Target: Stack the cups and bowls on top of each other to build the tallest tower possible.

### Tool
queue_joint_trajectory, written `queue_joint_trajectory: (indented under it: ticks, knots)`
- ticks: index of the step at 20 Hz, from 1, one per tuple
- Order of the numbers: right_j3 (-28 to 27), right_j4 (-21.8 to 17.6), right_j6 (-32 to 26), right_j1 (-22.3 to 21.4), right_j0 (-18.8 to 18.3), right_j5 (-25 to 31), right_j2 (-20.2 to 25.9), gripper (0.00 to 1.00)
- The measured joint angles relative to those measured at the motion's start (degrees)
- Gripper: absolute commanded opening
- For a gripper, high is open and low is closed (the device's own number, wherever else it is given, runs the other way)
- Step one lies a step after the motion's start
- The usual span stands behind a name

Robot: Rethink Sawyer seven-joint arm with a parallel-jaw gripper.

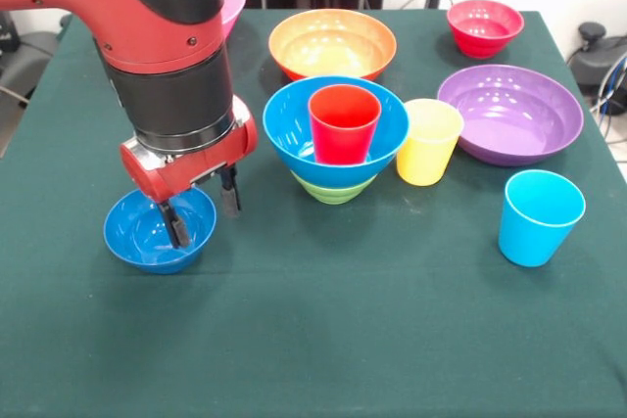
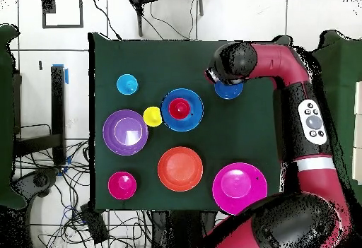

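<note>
My gripper (image 1: 202, 210) is open and low over the small blue bowl (image 1: 137, 234) at the table's left. One finger (image 1: 174, 226) is above the bowl, and the other (image 1: 229, 199) is outside its rim. The tower (image 1: 336, 159) stands mid-table: a green bowl (image 1: 333, 189), the large blue bowl (image 1: 284, 129) on it, and the red cup (image 1: 344, 124) upright inside. The yellow cup (image 1: 428, 142) stands beside the tower. The sky-blue cup (image 1: 540, 217) stands alone at the front right. In the overhead view the arm covers part of the small blue bowl (image 2: 230, 90).
The purple bowl (image 1: 509, 113) lies right of the yellow cup. The orange bowl (image 1: 332, 43) and small red bowl (image 1: 484, 26) are at the back. The pink bowl (image 1: 233, 2) peeks out behind the arm. The table's edges are close at left and right.
</note>
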Motion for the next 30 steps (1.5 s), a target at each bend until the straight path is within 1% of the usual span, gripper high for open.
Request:
queue_joint_trajectory:
  ticks: [30]
  knots:
    - [0.37,-0.11,0.00,-0.01,0.11,-0.01,-4.49,1.00]
